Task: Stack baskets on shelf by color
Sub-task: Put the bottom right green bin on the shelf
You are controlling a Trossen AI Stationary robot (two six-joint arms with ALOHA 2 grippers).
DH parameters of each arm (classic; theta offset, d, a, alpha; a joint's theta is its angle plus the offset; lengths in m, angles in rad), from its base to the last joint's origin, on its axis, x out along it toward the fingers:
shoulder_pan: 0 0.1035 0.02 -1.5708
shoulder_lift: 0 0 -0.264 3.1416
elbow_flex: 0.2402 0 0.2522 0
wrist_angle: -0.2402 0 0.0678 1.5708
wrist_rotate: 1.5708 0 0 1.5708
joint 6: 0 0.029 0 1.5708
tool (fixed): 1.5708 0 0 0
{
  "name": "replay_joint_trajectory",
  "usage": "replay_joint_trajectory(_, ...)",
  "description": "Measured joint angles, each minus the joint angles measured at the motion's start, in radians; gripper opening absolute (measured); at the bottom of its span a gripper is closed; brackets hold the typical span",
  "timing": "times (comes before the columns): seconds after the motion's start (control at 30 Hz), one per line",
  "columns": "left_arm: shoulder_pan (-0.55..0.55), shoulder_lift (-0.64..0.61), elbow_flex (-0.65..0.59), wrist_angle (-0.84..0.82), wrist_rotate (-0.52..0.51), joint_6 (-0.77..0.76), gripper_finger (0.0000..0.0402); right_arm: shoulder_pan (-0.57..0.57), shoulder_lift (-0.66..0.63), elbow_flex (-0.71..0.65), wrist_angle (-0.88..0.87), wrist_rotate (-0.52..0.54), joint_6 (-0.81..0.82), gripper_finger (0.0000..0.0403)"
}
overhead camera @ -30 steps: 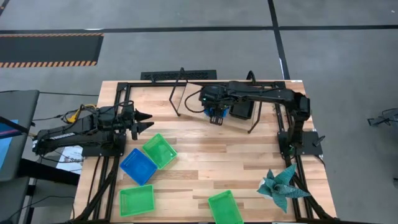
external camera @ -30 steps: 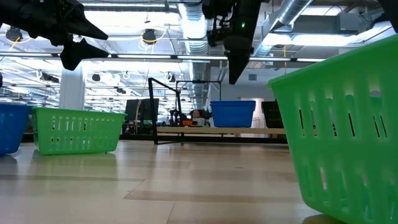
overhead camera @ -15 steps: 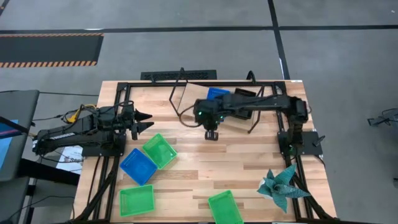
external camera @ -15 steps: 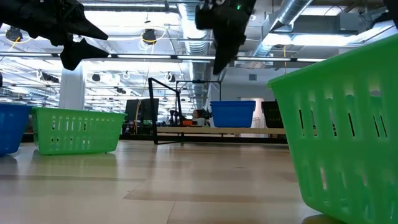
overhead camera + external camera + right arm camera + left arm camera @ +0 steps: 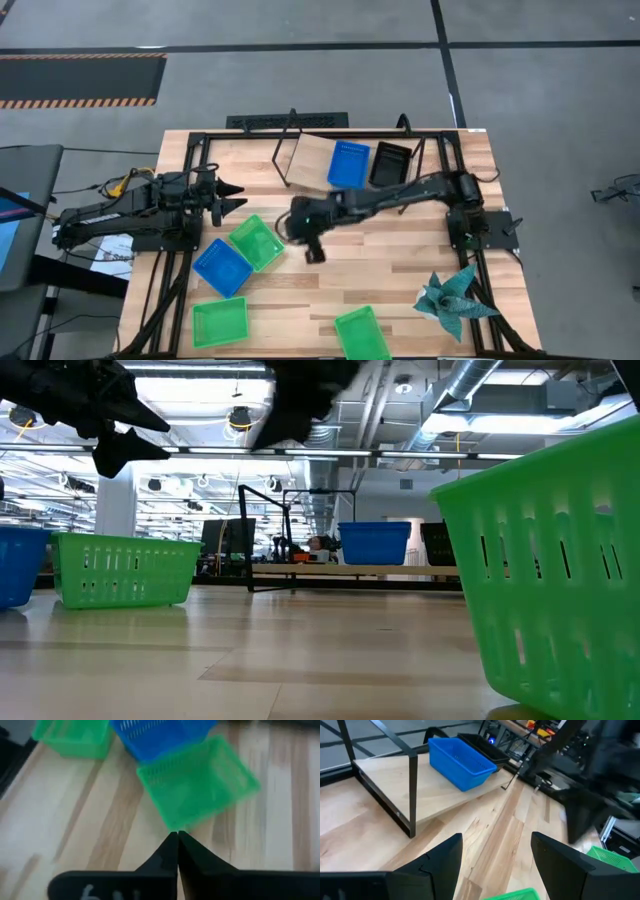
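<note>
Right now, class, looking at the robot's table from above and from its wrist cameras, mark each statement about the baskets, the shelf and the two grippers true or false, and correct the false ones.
1. A blue basket and a black basket sit side by side on the shelf. True.
2. The right gripper holds a green basket. False: its fingers are shut on nothing, over bare tabletop beside the nearest green basket.
3. The left gripper is open. True.
4. Three green baskets lie on the tabletop. True.
5. A green basket stands on the shelf. False: only blue and black are there.
6. The tabletop's blue basket lies apart from every green one. False: it touches the nearest green basket.
</note>
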Motion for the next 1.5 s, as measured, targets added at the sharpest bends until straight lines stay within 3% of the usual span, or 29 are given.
replay_joint_trajectory(0.17, 0.000, 0.000, 0.000, -0.008, -0.001, -0.008, 0.0227, 0.054, 0.056, -0.002, 0.116, 0.060, -0.079, 0.0064)
replay_joint_trajectory(0.33, 0.000, 0.000, 0.000, -0.004, -0.002, -0.009, 0.0227, 0.083, 0.046, 0.055, -0.047, 0.064, 0.015, 0.0097)
replay_joint_trajectory(0.57, 0.000, 0.000, 0.000, 0.007, -0.003, -0.004, 0.0227, 0.209, -0.050, 0.106, -0.425, 0.064, 0.314, 0.0101)
replay_joint_trajectory(0.73, 0.000, 0.000, 0.000, 0.008, -0.003, -0.002, 0.0227, 0.335, -0.054, 0.077, -0.568, 0.121, 0.602, 0.0104)
replay_joint_trajectory(0.87, 0.000, 0.000, 0.000, 0.008, -0.003, 0.009, 0.0227, 0.444, -0.054, 0.010, -0.555, 0.120, 0.797, 0.0118)
replay_joint_trajectory(1.1, 0.000, 0.000, 0.000, 0.010, -0.003, 0.029, 0.0227, 0.611, -0.047, -0.008, -0.325, 0.153, 1.039, 0.0157)
replay_joint_trajectory(1.5, 0.000, 0.001, 0.000, 0.007, -0.017, 0.027, 0.0227, 0.757, 0.013, -0.009, -0.231, 0.183, 1.071, 0.0163)
